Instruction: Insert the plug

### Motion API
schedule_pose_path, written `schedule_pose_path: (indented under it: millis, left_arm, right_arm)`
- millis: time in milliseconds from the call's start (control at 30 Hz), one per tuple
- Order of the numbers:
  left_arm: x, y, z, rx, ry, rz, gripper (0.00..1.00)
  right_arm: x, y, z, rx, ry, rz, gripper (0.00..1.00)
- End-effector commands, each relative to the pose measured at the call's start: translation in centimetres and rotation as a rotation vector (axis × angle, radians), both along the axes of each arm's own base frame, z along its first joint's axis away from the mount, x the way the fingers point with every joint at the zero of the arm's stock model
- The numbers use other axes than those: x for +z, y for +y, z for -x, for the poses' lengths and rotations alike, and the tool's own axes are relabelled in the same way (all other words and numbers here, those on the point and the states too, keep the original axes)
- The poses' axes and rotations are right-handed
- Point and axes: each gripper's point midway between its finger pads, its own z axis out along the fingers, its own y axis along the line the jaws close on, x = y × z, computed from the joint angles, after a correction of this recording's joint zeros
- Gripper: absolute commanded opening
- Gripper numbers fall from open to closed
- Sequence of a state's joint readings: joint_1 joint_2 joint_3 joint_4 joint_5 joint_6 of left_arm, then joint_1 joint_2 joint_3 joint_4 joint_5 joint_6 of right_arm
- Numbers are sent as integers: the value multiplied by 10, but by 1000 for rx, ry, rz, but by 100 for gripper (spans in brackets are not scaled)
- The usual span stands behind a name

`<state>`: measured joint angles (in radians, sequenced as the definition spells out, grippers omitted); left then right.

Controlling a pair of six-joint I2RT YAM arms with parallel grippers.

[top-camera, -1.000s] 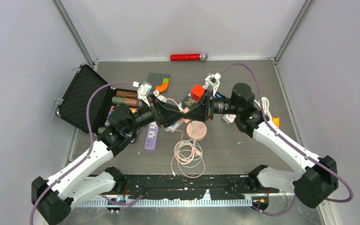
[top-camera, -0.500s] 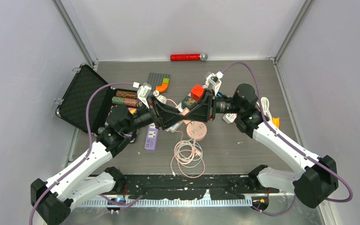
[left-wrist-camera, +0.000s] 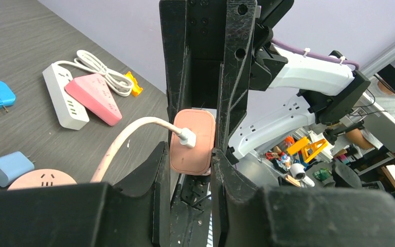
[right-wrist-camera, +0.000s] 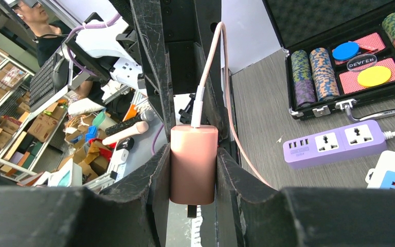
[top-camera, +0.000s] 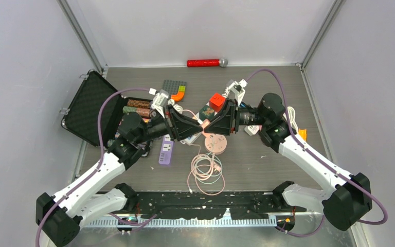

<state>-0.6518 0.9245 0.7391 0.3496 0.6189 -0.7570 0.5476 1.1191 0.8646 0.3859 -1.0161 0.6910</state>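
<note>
Nearest the arm bases lies one coiled pink cable on the table. Just beyond it are one round pink socket and one purple power strip with two outlets. Above these the two grippers meet tip to tip. The left gripper and the right gripper each have both fingers pressed against the single pink plug from opposite ends, so it is held clear of the table between four fingers. One white connector sits in the plug's face with a pink lead running from it. Farther back are one open chip case, one red cube and one grey baseplate. One red microphone lies against the back wall.
</note>
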Motion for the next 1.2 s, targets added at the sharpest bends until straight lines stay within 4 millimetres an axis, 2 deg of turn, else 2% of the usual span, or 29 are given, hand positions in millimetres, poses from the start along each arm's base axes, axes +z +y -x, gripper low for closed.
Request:
schedule_pose_path:
  millis: [0,67,100,167,233,267,300,333,433,533,600,700,767,833,900,1000,1067,1133,1167]
  left_arm:
    - [8,-6,2,-44,-20,5,21]
    - [8,-7,2,-51,-26,8,12]
    - [8,-7,2,-53,-28,7,1]
    - [8,-7,2,-53,-35,5,0]
    - [9,-6,1,-43,-46,6,0]
    - [11,-4,-1,-25,-50,6,0]
    - [11,-2,-2,-3,-51,2,0]
    - [11,1,-5,24,-57,-5,0]
    - [17,8,-6,70,-80,5,0]
    - [23,14,-4,97,-99,21,0]
    - [27,18,-2,109,-110,24,0]
    - [30,19,3,96,-114,27,0]
    - [31,18,5,82,-113,27,0]
    - [29,18,5,78,-108,24,0]
    - [27,17,5,77,-101,16,0]
    - [26,17,4,77,-98,14,0]
    - [26,17,5,74,-97,13,0]
    - [26,16,4,74,-93,15,0]
    - [26,16,5,71,-90,15,0]
  right_arm:
    - [23,0,18,70,-90,-54,6]
    - [21,1,16,67,-80,-43,8]
    - [20,2,15,63,-80,-40,11]
    - [17,3,11,46,-73,-24,22]
    - [12,3,6,21,-74,-8,39]
    - [9,2,6,12,-82,3,54]
    - [7,2,2,-13,-87,9,61]
    - [3,0,1,-28,-100,23,71]
    - [-1,-2,-1,-58,-122,33,80]
    - [-4,-1,-1,-48,-116,43,77]
    - [-5,0,0,-35,-104,44,70]
    - [0,1,-1,-35,-109,25,54]
    - [3,1,-2,-40,-103,21,50]
    - [7,2,-4,-45,-109,11,52]
    - [11,2,-3,-46,-119,0,59]
    - [15,1,-2,-47,-130,-10,61]
    - [17,1,-1,-46,-133,-13,54]
    - [16,1,-1,-40,-130,-12,40]
    - [16,2,-1,-37,-125,-10,27]
